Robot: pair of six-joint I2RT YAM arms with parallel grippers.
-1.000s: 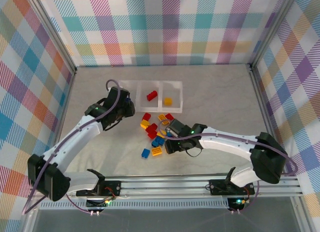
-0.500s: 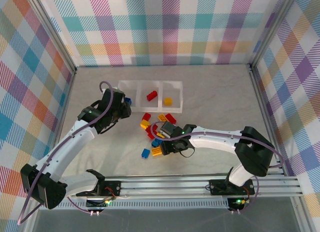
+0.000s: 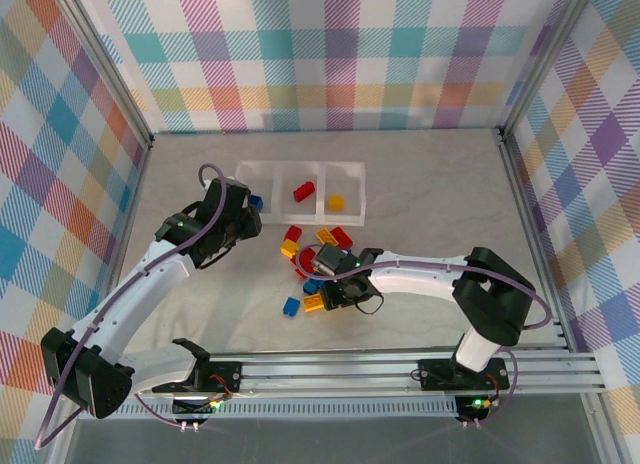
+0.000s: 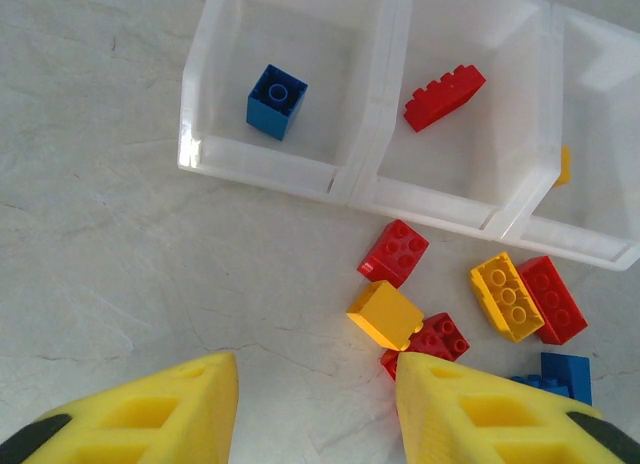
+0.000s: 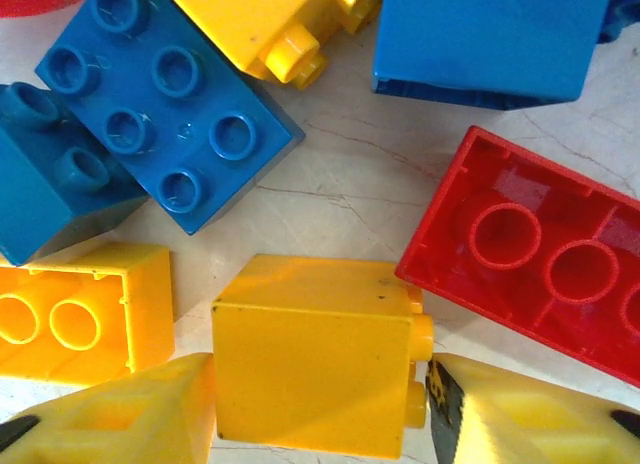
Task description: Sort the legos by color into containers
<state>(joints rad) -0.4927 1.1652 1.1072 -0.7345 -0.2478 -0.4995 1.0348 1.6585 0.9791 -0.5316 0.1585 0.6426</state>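
Now | left end effector [image 4: 315, 384] spread, empty | right end effector [image 5: 320, 389] pinching yellow lego [image 5: 305, 324]

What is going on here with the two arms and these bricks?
Two arms are sorting toy bricks by colour into a clear three-part tray. The right gripper is down in the loose pile, fingers against both sides of a yellow brick lying on the table. The left gripper hovers open and empty near the tray, which holds a blue brick, a red brick and a small yellow piece, one per compartment.
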